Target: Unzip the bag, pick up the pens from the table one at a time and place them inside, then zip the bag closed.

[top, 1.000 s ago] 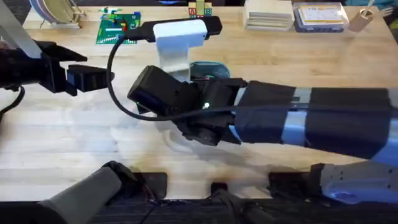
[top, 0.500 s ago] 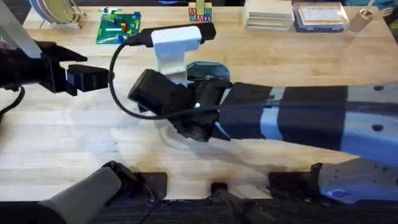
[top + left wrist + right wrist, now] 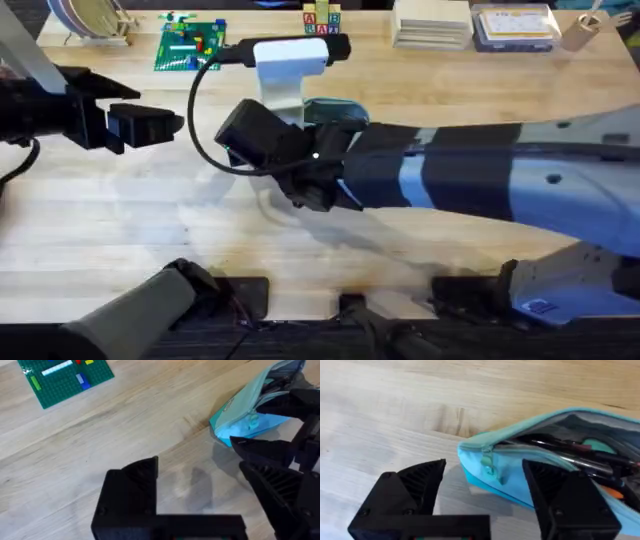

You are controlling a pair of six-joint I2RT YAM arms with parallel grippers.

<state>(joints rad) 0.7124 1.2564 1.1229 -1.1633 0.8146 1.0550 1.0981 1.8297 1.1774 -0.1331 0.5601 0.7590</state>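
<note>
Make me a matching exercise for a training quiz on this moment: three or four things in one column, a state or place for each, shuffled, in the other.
Things:
1. bag
2. zipper pull
3. right gripper
4. green brick plate

States or places:
a. open, fingers on either side of the bag's end
b. unzipped, pens inside
c. at the table's far edge
d. hanging at the bag's closed end

Pairs: 1-b, 2-d, 3-a, 4-c

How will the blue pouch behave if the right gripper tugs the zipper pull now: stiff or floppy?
Likely floppy: the bag is soft fabric, its open mouth sagging unevenly. The pens inside probably add little weight, so it may slide on the smooth table rather than zip closed cleanly. The right gripper is open, straddling the pull tab.
</note>
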